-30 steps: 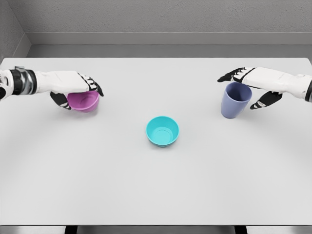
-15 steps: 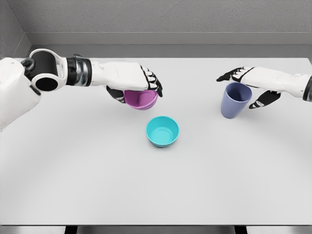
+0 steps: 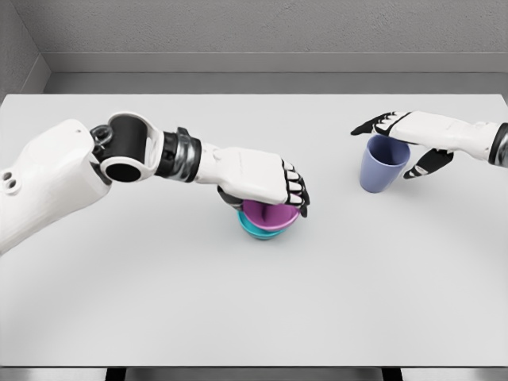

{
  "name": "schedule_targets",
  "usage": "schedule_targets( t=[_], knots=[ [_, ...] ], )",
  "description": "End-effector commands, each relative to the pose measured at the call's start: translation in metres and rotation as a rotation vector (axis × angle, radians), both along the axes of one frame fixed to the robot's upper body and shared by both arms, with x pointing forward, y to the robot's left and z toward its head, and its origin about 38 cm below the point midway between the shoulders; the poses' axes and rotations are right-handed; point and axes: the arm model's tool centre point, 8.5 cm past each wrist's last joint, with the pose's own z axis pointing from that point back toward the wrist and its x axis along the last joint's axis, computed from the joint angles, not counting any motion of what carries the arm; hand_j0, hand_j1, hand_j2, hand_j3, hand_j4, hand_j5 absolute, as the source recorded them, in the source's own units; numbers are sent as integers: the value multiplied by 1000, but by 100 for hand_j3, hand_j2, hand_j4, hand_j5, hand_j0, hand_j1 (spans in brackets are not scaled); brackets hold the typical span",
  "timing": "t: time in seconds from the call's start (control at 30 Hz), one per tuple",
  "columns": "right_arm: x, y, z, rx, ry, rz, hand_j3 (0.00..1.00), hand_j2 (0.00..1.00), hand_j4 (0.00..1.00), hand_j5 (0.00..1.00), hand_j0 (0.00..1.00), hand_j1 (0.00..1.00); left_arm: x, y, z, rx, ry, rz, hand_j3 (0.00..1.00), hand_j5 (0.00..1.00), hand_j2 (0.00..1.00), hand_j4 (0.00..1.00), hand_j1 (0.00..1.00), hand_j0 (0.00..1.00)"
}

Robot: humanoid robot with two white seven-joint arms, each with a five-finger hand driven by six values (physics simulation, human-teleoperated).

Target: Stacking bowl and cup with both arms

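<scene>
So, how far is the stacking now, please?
Nearly done: the purple bowl is just above the teal bowl at the table centre, and the left hand grips it, not yet released. Not yet in hand: the right hand is open around the blue cup, which stands on the table. Left: lower and release the bowl, then carry the cup onto the stack.

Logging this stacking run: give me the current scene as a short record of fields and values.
surface: white table
left hand: curled over the purple bowl, gripping it
purple bowl: held just above the teal bowl
teal bowl: table centre, mostly hidden under the purple bowl
right hand: fingers spread around the cup's rim, grip not closed
blue cup: upright on the table, right side
stack status: bowls not yet nested, cup not yet added
</scene>
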Motion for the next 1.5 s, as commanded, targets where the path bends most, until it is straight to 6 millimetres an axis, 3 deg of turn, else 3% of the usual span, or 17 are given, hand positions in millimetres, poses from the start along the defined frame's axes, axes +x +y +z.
schedule_targets(
  t=[0.0,0.33,0.63,0.83,1.03,1.47],
  knots=[
    [2,0,-3,12,9,-8,100,100,100,100,100,100,2,2,-4,14,2,10,71,71,71,71,71,71],
    [5,2,-5,20,14,-12,100,100,100,100,100,100,20,11,-13,53,-6,70,72,72,72,72,72,72],
    [5,2,-10,8,25,-13,100,100,100,100,100,100,13,8,-30,99,15,49,74,74,74,74,74,74],
    [5,2,-10,9,25,-13,100,100,100,100,100,100,14,7,-28,91,15,48,75,75,75,75,75,75],
    [7,0,-10,8,27,-22,100,100,100,100,100,100,14,6,-27,79,21,47,100,100,100,100,100,100],
    [10,6,-16,8,33,-19,100,100,100,100,100,100,14,8,-23,62,34,50,100,100,100,100,100,100]
  ],
)
